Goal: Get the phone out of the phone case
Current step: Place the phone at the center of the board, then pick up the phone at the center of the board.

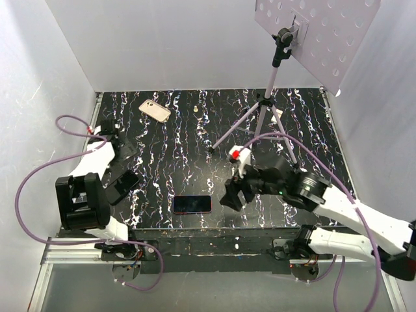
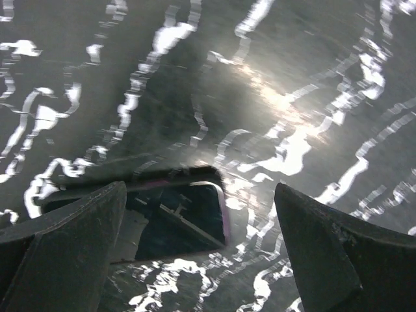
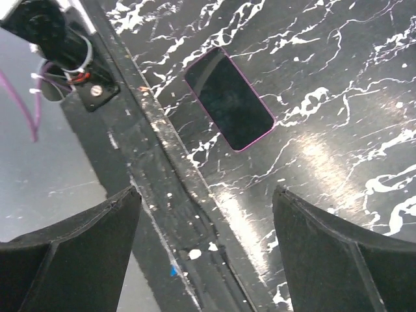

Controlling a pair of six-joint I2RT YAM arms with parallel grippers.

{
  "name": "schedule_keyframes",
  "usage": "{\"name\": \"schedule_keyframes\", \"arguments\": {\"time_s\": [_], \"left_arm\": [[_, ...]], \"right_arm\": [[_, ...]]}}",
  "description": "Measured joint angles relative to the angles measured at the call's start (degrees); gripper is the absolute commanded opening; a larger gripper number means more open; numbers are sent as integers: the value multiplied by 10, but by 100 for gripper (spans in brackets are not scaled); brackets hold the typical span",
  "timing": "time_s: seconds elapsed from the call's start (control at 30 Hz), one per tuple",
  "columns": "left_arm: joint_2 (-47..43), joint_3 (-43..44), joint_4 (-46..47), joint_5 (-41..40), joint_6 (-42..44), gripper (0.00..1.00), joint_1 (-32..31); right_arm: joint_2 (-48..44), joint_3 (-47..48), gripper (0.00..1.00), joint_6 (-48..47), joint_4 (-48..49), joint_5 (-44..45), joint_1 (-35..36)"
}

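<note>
The phone in its pink-edged case [image 1: 192, 204] lies flat, screen up, near the table's front edge. In the left wrist view another dark phone-shaped object's corner [image 2: 182, 218] lies just ahead, between the tips and towards the left finger. In the right wrist view the phone [image 3: 229, 97] lies ahead, apart from the fingers. My left gripper [image 1: 125, 179] [image 2: 200, 195] is open and empty, left of the phone. My right gripper [image 1: 233, 193] [image 3: 205, 195] is open and empty, just right of the phone, above the front edge.
A pale beige phone-shaped object [image 1: 155, 110] lies at the back left, with a small object [image 1: 195, 109] beside it. A tripod [image 1: 260, 123] holding a perforated board [image 1: 318, 32] stands at the back right. White walls enclose the black marbled table [image 1: 195, 149].
</note>
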Motion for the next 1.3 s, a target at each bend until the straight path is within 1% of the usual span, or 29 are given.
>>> {"name": "schedule_keyframes", "arguments": {"time_s": [0.07,0.13,0.2,0.23,0.37,0.43,0.47,0.57,0.67,0.77,0.93,1.03,1.2,1.3], "left_arm": [[-16,-23,11,4,5,98,41],[-32,-43,23,17,33,98,78],[-28,-37,32,25,77,98,111],[-11,-17,30,34,96,98,121],[121,89,38,132,142,98,143],[165,92,45,160,152,98,148],[176,84,45,163,161,98,148],[151,56,44,186,160,98,150],[103,2,47,193,146,98,155],[58,-44,23,198,116,98,157],[-1,-103,0,200,53,98,158],[-20,-120,-26,200,13,98,151],[-54,-151,-50,225,-55,98,118],[-73,-169,-63,227,-81,98,67]], "right_arm": [[-60,-41,88,28,17,-9,1],[-113,-67,86,49,23,-14,2],[-154,-77,86,59,28,-26,1],[-172,-78,86,62,32,-35,1],[-228,-81,85,66,45,-73,1],[-246,-81,83,65,46,-83,1],[-252,-81,83,64,45,-87,1],[-266,-81,83,60,42,-94,1],[-292,-89,84,57,42,-99,1],[-310,-92,84,52,42,-103,1],[-294,-92,82,45,40,-110,1],[-283,-94,83,46,44,-118,1],[-292,-107,83,47,50,-122,2],[-294,-107,82,47,49,-121,1]]}}
